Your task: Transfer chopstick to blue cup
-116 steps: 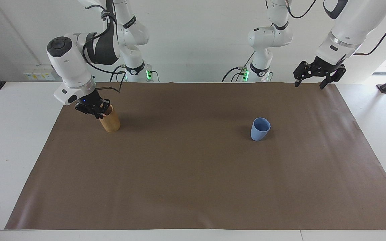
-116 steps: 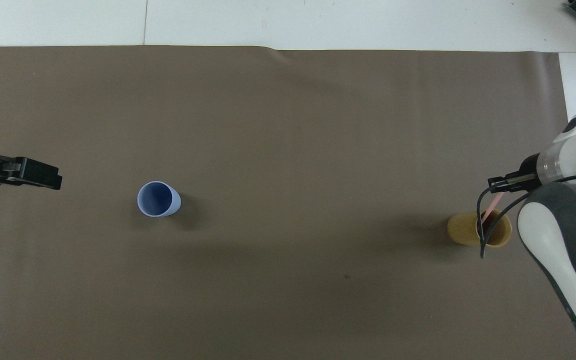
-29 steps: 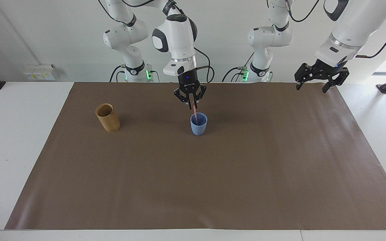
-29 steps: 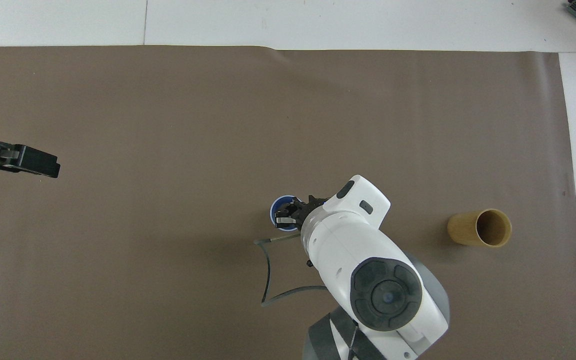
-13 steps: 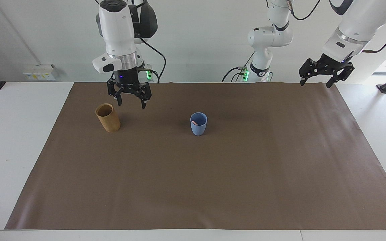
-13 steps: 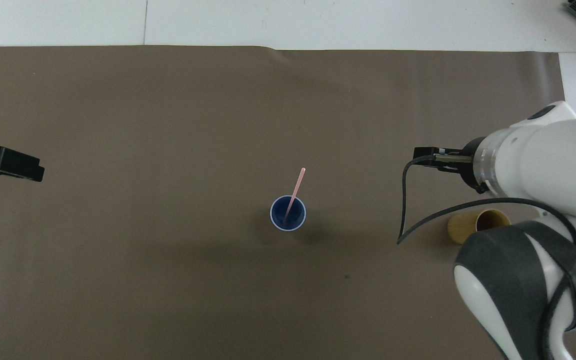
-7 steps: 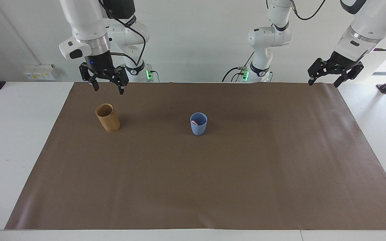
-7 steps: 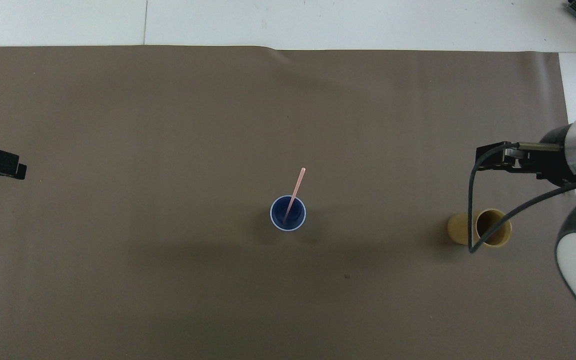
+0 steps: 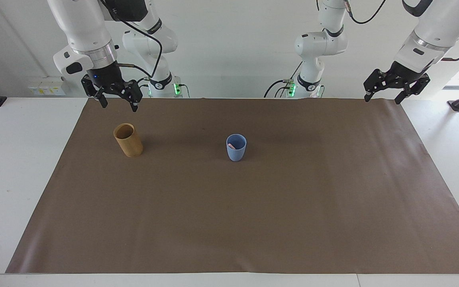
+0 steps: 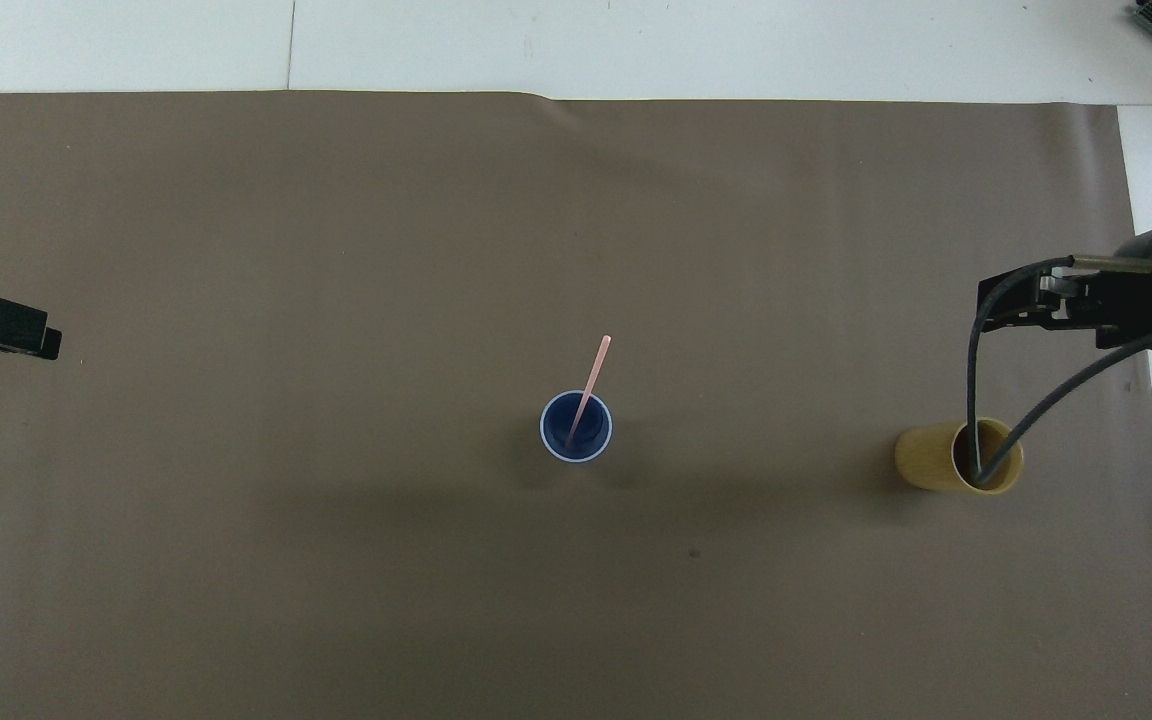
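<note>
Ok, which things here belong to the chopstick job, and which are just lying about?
Job:
- chopstick, standing in the blue cup
- right gripper, open, over the mat's edge near the wooden cup

Lying about:
- wooden cup, nothing visible inside
- brown mat
- left gripper, open, waiting

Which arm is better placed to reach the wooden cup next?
Right. The right tool, open, hangs close to the wooden cup; the left tool waits at the left arm's end of the mat.
</note>
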Controlling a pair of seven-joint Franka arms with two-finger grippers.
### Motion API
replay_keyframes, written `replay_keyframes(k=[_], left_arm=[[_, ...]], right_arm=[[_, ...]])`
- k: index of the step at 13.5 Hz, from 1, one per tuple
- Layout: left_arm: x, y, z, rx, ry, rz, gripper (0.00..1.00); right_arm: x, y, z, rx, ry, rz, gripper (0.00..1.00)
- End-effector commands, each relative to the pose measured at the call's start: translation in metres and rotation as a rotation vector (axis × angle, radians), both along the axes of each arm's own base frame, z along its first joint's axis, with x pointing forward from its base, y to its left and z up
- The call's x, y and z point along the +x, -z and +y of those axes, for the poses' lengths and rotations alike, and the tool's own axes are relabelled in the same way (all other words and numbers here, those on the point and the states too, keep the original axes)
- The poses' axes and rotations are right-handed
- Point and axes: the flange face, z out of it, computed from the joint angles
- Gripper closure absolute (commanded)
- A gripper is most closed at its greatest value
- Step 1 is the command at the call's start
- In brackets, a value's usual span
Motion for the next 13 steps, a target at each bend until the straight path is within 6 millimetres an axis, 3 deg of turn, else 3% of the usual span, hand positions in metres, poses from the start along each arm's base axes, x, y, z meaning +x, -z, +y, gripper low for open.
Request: replay_keyframes(k=[1, 5, 13], left_arm=[[-0.005, -0.003, -0.001, -0.001, 0.001, 0.006, 0.0], [-0.005, -0.004, 0.002, -0.003, -0.004, 0.0, 0.0], [-0.004, -0.004, 0.008, -0.001, -0.015, 0.0, 0.0]], right_arm=[[0.001, -0.004, -0.002, 0.018, -0.01, 0.01, 0.0], [-0.002, -0.002, -0.019, 0.016, 0.017, 0.038, 0.0], [-0.004, 0.0, -0.021, 0.014, -0.013, 0.051, 0.0]])
